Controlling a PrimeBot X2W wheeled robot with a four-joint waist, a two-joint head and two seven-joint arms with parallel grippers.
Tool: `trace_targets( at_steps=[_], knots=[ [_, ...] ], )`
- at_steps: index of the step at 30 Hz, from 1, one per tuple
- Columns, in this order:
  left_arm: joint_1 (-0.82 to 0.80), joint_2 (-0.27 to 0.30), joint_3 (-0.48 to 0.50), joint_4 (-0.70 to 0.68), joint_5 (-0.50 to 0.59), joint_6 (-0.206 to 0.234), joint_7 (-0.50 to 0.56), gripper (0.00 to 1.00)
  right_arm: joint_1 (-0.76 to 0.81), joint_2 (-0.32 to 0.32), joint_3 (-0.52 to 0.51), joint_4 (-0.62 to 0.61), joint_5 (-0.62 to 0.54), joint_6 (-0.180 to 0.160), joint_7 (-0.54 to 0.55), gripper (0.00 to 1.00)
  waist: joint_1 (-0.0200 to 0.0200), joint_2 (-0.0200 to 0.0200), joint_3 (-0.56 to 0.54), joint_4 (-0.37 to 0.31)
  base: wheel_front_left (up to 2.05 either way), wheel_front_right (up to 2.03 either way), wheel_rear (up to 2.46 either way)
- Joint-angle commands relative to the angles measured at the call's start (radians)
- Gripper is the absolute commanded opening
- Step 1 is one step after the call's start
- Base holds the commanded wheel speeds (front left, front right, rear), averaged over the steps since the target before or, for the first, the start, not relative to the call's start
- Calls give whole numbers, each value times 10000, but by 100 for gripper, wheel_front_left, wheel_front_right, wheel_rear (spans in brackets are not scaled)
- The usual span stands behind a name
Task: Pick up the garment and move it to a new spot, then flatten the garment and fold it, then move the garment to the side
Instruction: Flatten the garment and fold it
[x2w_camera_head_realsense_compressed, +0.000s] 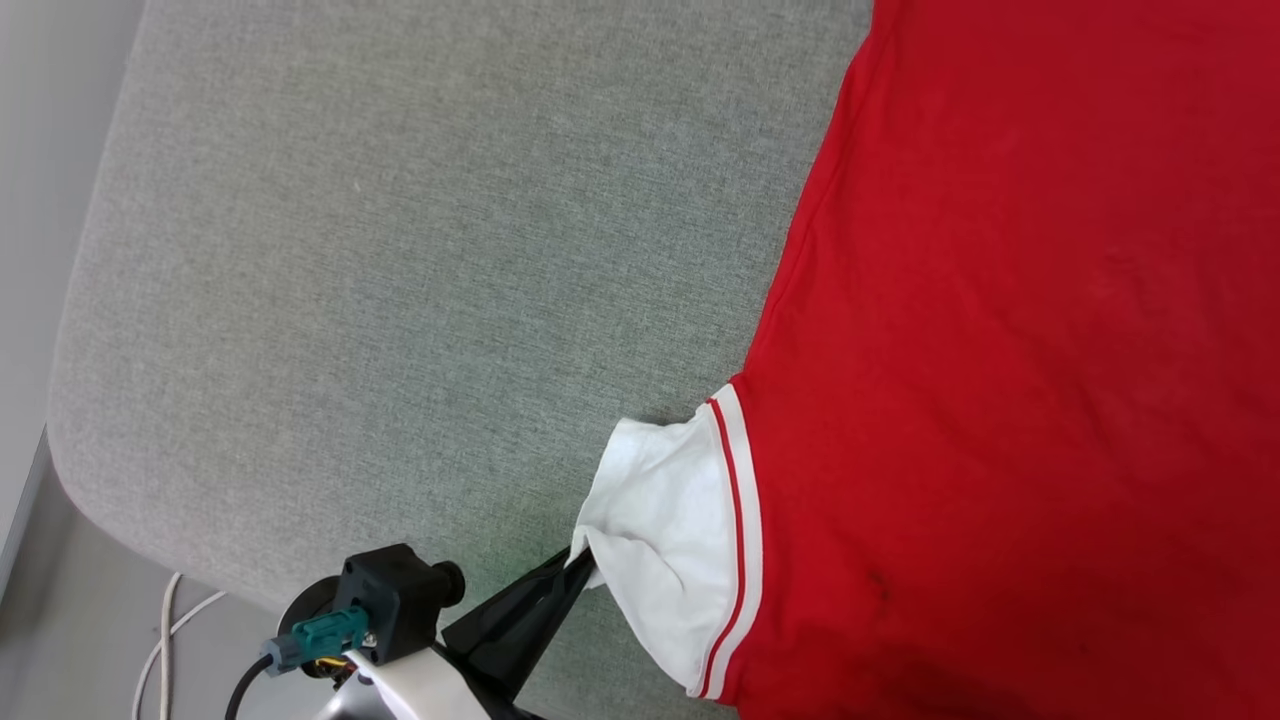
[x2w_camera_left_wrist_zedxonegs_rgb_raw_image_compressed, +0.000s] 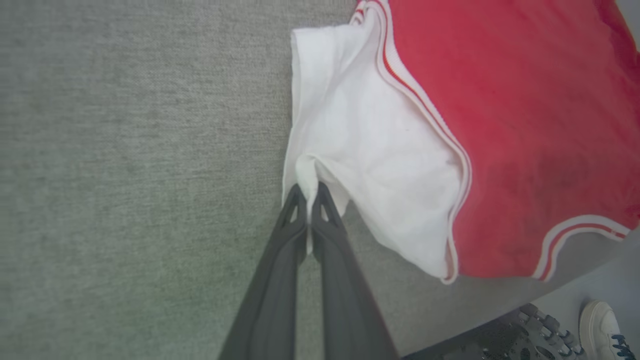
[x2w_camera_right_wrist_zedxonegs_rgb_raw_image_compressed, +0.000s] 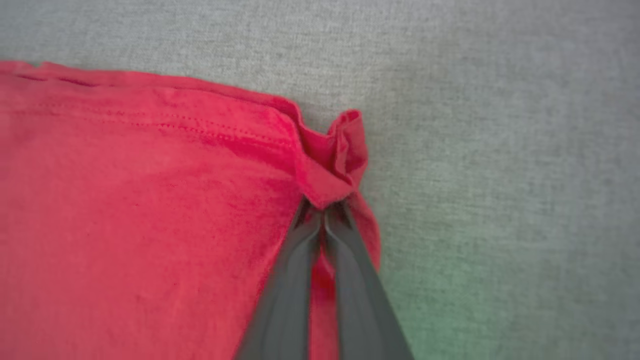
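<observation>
- The garment — a red jersey-style T-shirt — lies spread flat on a grey fabric-covered surface. It takes up the right side of the head view and runs past that view's right, far and near edges.
- Its white short sleeve juts to the left from the red body at the near side. A white trim with a thin red stripe runs between the white cloth and the red.
- The left gripper reaches in from the near left and is clenched on the sleeve's outer edge. In the left wrist view its two dark fingers press together, with a small pinch of white cloth puckered between the tips.
- The right gripper is clamped on a corner of the red hem. The cloth there bunches into a small raised fold just past the fingertips, and a stitched hem line leads away from it across the red fabric.
- On the left wrist sits a black housing with a teal connector.
- The surface has a rounded corner at the near left — beyond it, a white cable lies on pale floor.
- At the lower right of the left wrist view, a white shoe with dark laces stands on the floor past the surface's edge.
</observation>
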Motion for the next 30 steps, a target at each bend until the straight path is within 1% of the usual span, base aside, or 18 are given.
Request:
trace_targets(
  at_steps=[1,6,9,12,17,18,22,26,30],
  knots=[
    [-95,-8,4,38,-41,8,-56,0,655,175,59,391,2,-4,171,0,-1,0,-129,-64,0,0,0],
    [-76,42,25,211,5,78,-45,0,1241,221,94,469,108,-5,-20,0,-1,0,-763,-419,0,0,0],
    [-20,187,64,335,217,230,-28,0,1834,258,1,567,188,-7,-147,0,-1,0,-1322,-746,0,0,0],
    [207,176,89,393,137,376,-68,0,2559,359,-132,725,322,-10,-281,0,-1,0,-1943,-1101,0,0,0],
    [558,290,140,570,20,585,-32,0,3963,598,185,443,945,-7,-583,0,-1,0,-3004,-1805,0,0,0],
    [742,391,179,668,-61,675,-13,0,4834,644,511,70,1369,-7,-660,0,-1,0,-3614,-2211,0,0,0],
    [943,468,328,784,-207,814,-66,0,5977,646,766,-636,1992,-5,-693,0,-1,0,-4309,-2659,0,0,0],
    [1184,521,493,860,-352,988,-207,0,7200,712,807,-1471,2523,-5,-770,0,-1,0,-4823,-3065,0,0,0],
    [1465,542,676,845,-500,1159,-401,0,8353,898,628,-2427,2974,-5,-826,0,-1,0,-5083,-3453,0,0,0]
  ],
)
